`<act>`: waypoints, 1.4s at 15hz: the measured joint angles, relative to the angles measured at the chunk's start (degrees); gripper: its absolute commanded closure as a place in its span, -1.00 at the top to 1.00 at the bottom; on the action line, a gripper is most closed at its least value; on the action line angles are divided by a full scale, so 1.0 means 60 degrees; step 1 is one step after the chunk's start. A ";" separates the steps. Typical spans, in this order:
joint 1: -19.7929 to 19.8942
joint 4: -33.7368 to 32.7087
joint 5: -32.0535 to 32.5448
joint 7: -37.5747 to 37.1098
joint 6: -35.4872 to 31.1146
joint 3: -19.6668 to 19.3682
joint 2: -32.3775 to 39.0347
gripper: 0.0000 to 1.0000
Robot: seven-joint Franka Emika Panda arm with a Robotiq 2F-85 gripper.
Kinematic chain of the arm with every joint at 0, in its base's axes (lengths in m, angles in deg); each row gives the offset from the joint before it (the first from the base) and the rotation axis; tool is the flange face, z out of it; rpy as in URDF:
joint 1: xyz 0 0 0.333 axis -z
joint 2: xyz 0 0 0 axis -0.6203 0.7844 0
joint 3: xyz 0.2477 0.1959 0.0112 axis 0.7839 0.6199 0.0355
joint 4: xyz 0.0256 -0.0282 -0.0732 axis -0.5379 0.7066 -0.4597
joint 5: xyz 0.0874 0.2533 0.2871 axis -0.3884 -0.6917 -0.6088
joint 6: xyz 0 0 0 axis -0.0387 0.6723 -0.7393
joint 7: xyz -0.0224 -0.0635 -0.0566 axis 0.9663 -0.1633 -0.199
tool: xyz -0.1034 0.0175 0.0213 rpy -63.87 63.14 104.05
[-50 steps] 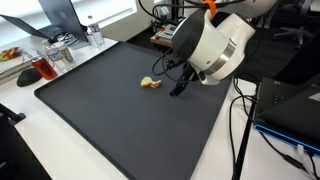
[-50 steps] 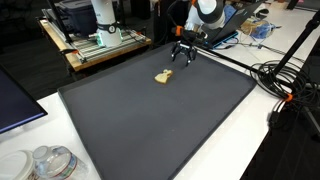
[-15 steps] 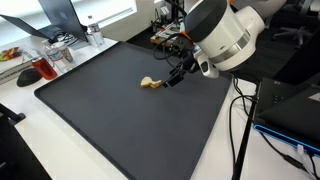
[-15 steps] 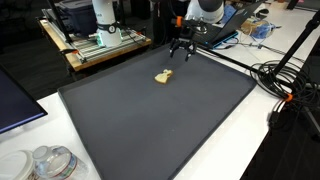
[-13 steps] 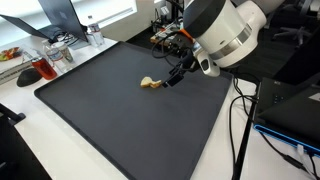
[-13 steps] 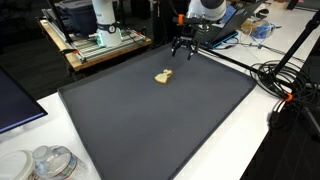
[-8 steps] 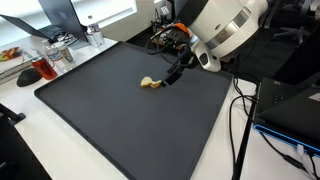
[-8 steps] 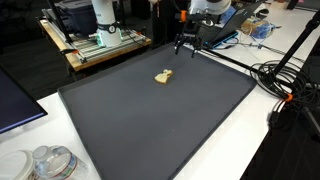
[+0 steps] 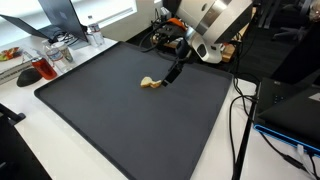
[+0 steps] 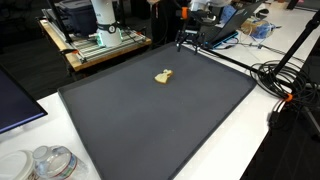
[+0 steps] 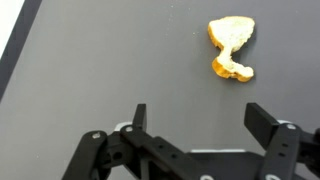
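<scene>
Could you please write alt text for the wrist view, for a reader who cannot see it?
The open end effector hangs above a dark mat, holding nothing. A small tan piece of food lies on the mat beyond it, toward the upper right, apart from the fingers. A strip of white table shows at the left edge.

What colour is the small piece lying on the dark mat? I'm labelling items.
The small piece is yellow-orange with paler patches, clearest in the wrist view.
</scene>
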 measured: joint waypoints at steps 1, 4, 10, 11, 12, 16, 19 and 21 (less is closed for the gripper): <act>0.0044 0.0055 0.0000 0.0105 0.0024 0.0095 -0.0169 1.00; 0.0103 0.0409 0.0000 0.0461 0.0286 0.0354 -0.0719 1.00; 0.0083 0.1619 0.0000 0.1256 0.1069 0.0666 -0.1844 1.00; 0.0055 0.1840 0.0001 0.1409 0.1158 0.0667 -0.2016 1.00; 0.0020 0.2066 0.0001 0.1565 0.1267 0.0668 -0.2188 1.00; -0.0144 0.3118 0.0001 0.2235 0.1882 0.0644 -0.2989 1.00; -0.0172 0.3889 0.0001 0.2690 0.2336 0.0581 -0.3656 1.00; -0.0159 0.4352 0.0001 0.3041 0.2527 0.0495 -0.4097 1.00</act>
